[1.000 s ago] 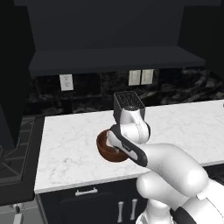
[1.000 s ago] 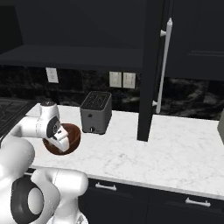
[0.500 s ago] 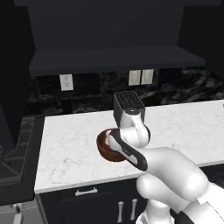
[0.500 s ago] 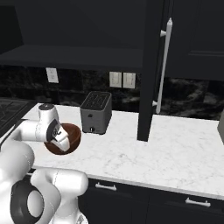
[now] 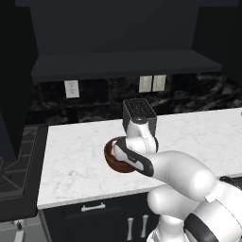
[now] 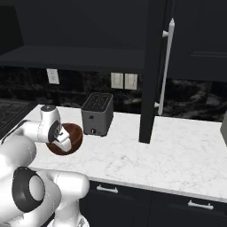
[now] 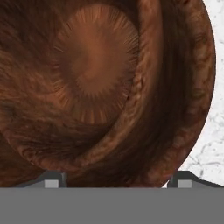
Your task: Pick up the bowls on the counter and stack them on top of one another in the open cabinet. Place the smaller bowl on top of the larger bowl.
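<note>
A wide reddish-brown larger bowl (image 5: 112, 159) (image 6: 73, 136) sits on the white marble counter (image 5: 75, 165) (image 6: 177, 155), in front of the toaster. From the hand view, a smaller bowl (image 7: 92, 74) seems to lie inside the larger bowl (image 7: 192, 87), its rim within the wider rim. My gripper (image 7: 119, 180) (image 6: 61, 141) hangs right over them, jaws open wide with brown bowl wall between the fingertips (image 7: 51, 180). The open cabinet (image 5: 127, 64) (image 6: 66, 57) is above the counter; its grey bottom board is bare.
A dark toaster (image 5: 138, 113) (image 6: 97, 113) stands just behind the bowls. A black stove top (image 5: 14, 165) borders the counter on the left. An open cabinet door with a long silver handle (image 6: 165, 66) hangs right of the toaster.
My hand has shifted slightly over the bowls and its jaws have spread a little. The bowls have shifted slightly back toward the toaster.
</note>
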Motion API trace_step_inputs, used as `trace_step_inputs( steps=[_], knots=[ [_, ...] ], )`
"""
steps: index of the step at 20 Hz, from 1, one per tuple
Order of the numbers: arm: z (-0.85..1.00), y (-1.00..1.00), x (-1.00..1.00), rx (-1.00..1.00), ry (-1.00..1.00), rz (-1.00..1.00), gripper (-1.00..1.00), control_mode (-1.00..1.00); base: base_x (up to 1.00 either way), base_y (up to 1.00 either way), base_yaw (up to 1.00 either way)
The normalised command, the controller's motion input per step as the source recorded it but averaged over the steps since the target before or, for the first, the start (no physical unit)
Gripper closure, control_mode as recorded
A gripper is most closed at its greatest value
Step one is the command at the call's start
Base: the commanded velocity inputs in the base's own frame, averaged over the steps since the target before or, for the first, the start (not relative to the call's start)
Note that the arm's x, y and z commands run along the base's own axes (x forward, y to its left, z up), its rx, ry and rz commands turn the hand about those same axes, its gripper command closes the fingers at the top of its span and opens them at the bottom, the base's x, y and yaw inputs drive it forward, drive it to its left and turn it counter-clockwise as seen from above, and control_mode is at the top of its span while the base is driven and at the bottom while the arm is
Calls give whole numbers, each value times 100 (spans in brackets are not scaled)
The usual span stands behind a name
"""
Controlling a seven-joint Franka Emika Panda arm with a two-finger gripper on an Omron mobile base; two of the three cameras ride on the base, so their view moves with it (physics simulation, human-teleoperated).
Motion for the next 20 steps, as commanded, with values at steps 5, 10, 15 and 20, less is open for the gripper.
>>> trace_step_inputs(
  steps=[5,10,15,20],
  knots=[
    [-48,0,0,-6,0,0,100,-100,0,0,0],
    [-19,0,0,-2,0,0,100,-100,0,0,0],
    [3,0,-39,0,-5,-4,100,-100,0,0,0],
    [54,-11,-67,1,-19,-20,100,-100,0,0,0]
  ],
)
